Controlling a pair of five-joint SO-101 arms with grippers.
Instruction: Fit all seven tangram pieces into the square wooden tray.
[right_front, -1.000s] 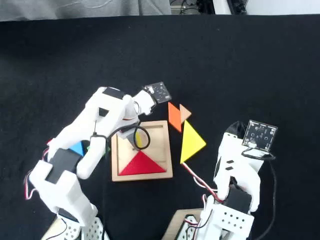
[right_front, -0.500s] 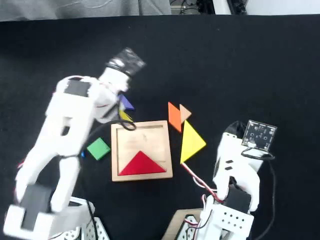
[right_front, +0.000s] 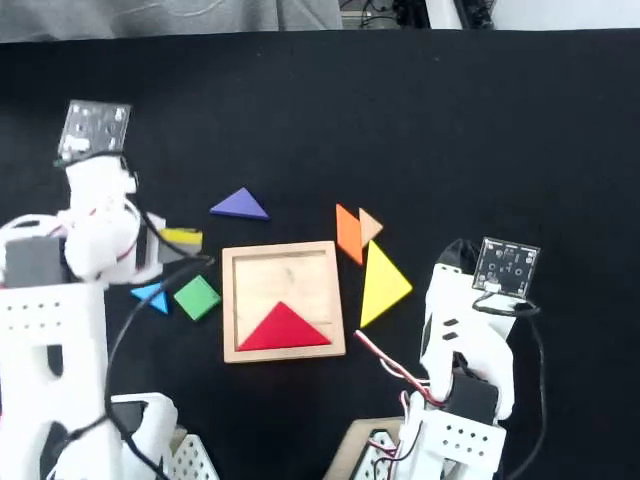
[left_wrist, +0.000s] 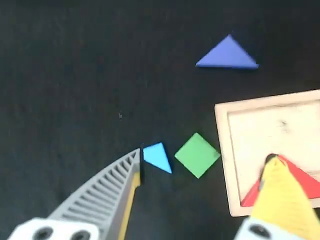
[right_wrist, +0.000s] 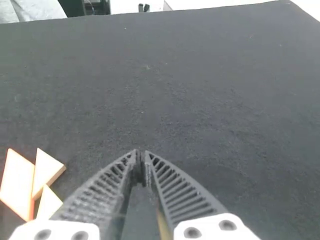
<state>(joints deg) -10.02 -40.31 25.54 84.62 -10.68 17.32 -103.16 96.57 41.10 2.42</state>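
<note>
Black surface (right_front: 500, 130) is stretching wide beyond the pieces. Square wooden tray (right_front: 280, 247) is sitting mid-surface, with red triangle (right_front: 284, 328) lying against its near edge and wood floor showing beyond. Yellow triangle (right_front: 380, 283) is lying just right of it. Purple triangle (right_front: 239, 205) is lying past its far edge. Green square (right_front: 197, 297) and blue triangle (right_front: 152, 297) are lying left, apart. Left gripper (left_wrist: 204, 156) is hanging left of the tray, fingers wide apart. Right gripper (right_wrist: 140, 156) is hanging right of it, fingers together.

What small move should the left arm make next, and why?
Probably lower the open left gripper onto the green square and close. In the left wrist view the square lies in line with its spread jaws, and the tray holds only the red triangle.
</note>
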